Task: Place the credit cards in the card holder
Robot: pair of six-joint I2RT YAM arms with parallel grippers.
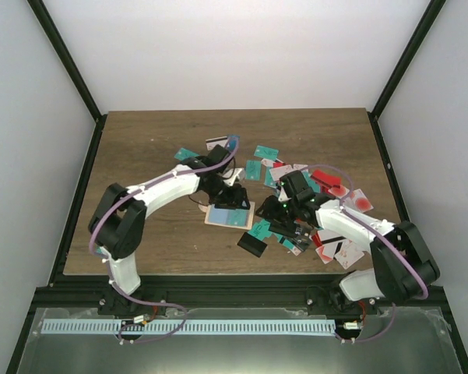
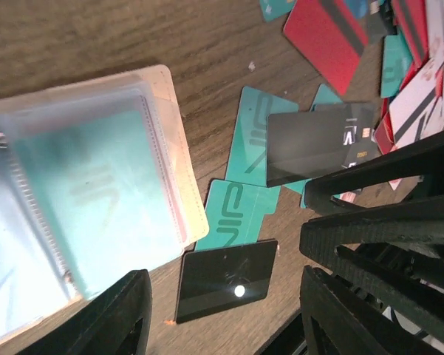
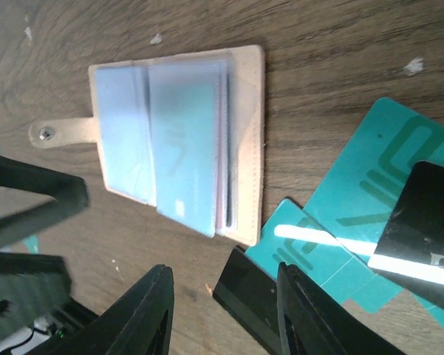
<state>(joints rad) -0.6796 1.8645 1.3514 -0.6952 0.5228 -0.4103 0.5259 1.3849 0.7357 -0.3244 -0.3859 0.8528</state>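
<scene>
Tan card holder (image 1: 229,215) is laid open on the bench (image 1: 140,148), just left of the scattered credit cards (image 1: 327,195), and a teal card (image 2: 96,185) can already be seen behind its clear sleeve. The left gripper (image 2: 225,322) is hung at the holder's edge, fingers spread fairly wide, nothing pinched. The right gripper (image 3: 222,318) is moving above a black card (image 3: 247,292) just beside the holder, fingers parted and empty too. So it's judged to be between cards: one stowed, next pick not begun. That black card would need to be pinched by an edge and slid into a free sleeve while the holder is kept flat. Fiddly.
</scene>
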